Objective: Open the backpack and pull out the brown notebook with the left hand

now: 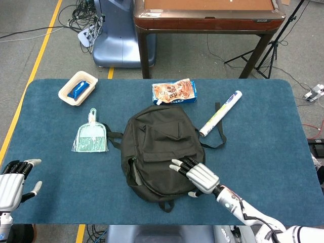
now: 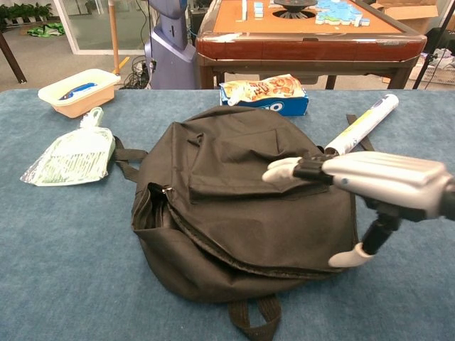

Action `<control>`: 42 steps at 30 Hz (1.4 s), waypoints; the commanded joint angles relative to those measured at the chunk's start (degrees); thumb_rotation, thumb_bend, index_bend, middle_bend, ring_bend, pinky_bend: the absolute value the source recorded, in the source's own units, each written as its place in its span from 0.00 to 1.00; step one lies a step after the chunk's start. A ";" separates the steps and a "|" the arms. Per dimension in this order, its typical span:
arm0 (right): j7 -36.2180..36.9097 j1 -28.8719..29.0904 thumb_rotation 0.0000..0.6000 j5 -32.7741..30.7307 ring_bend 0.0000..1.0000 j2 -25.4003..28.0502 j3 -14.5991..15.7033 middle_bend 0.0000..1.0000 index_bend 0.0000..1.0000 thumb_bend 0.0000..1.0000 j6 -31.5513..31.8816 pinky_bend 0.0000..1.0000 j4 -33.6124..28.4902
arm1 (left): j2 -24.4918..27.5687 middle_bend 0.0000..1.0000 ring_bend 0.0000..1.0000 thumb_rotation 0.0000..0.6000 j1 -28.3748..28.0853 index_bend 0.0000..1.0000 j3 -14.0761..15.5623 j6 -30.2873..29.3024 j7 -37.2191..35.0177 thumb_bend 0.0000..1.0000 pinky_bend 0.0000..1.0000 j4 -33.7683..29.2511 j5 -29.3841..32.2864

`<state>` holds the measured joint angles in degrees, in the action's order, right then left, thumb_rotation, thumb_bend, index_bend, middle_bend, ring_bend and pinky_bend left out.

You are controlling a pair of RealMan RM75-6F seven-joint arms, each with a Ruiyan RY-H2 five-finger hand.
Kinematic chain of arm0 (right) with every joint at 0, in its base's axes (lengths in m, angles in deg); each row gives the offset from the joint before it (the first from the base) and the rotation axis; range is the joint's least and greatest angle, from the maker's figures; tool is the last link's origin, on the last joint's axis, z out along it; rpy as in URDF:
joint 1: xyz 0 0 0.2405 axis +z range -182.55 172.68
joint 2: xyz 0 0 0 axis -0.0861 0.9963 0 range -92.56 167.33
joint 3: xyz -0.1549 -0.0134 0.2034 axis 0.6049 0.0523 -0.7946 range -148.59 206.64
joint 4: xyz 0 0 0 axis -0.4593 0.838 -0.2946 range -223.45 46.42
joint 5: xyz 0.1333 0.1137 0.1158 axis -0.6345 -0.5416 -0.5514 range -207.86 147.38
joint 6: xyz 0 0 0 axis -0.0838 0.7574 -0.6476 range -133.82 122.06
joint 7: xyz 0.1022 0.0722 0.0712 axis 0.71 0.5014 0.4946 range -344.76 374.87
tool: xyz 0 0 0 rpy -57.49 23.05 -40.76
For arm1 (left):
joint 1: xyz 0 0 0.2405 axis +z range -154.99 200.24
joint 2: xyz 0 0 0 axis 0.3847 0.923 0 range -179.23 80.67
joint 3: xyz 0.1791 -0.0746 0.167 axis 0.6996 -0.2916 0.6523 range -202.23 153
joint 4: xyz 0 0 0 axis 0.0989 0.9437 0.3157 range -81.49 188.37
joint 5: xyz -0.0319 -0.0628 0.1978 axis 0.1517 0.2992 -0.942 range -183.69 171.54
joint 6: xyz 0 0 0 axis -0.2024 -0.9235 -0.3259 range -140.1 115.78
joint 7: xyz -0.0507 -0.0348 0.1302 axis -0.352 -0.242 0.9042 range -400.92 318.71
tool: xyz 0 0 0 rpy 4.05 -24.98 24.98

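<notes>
- Table [image 1: 263, 152]: blue, carpet-like cover, likely high friction, so little sliding of the bag expected under a sideways tug.
- Backpack [image 1: 162, 152]: dark, soft fabric, lying flat at table centre with front pocket up. Judged limp and light; expected to bunch and lift rather than resist a pull. Needs pinning down with one hand while the other works the opening. Main compartment already gaping along the robot's left edge (zip pull visible in the chest view at the top of the gap). Best hold: fabric lip beside that gap, or the zip pull itself.
- Right hand [image 1: 196, 174]: above the lower right part of the backpack, palm down, fingers spread apart, gripping nothing. Contact with the fabric not determinable from either view. Well placed to press down as an anchor.
- Left hand [image 1: 14, 178]: at the near left corner of the table, well apart from the backpack, fingers loosely parted, holding nothing. Seen in the head view only.
- Brown notebook: not visible in either view (presumably inside the main compartment). Judged stiff, flat and fairly light; smooth cover may slip in a shallow pinch. Best taken by the edge nearest the gap, thumb on one face and fingers on the other, then drawn out parallel to the table to avoid snagging on the zip teeth.
</notes>
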<state>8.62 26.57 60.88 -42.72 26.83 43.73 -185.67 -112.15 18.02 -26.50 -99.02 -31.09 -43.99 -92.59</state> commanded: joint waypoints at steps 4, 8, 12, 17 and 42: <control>-3.50 1.64 1.00 -2.80 0.00 -5.71 -0.71 0.00 0.00 0.03 -0.55 0.00 2.11 | -0.15 0.29 0.27 1.00 -0.04 0.27 0.07 0.06 -1.69 0.27 0.16 0.88 -0.42; -4.94 2.21 1.00 -4.37 0.00 -8.77 -0.74 0.00 0.00 0.03 -0.56 0.00 3.06 | 0.10 0.29 0.27 1.00 0.09 0.27 0.15 0.12 -2.79 0.27 0.16 1.58 -0.36; -5.87 2.75 1.00 -5.38 0.00 -10.86 -0.78 0.00 0.00 0.03 -0.45 0.00 3.94 | 0.08 0.29 0.27 1.00 0.23 0.27 0.19 0.09 -3.78 0.27 0.16 2.27 -0.33; -7.78 3.45 1.00 -7.43 0.00 -13.06 -1.35 0.00 0.00 0.03 -0.46 0.00 6.18 | -0.10 0.29 0.27 1.00 0.29 0.27 0.18 0.15 -4.88 0.27 0.16 3.17 -0.28; -15.35 7.35 1.00 -17.39 0.00 -14.05 -3.81 0.22 0.56 0.62 -1.48 0.00 8.47 | 0.09 0.29 0.27 1.00 -1.23 0.27 -0.22 1.78 -6.74 0.27 0.16 3.97 -1.35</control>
<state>-7.27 33.82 43.34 -56.92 23.41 41.80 -177.01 -112.18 17.01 -26.60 -97.42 -37.70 -40.06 -93.74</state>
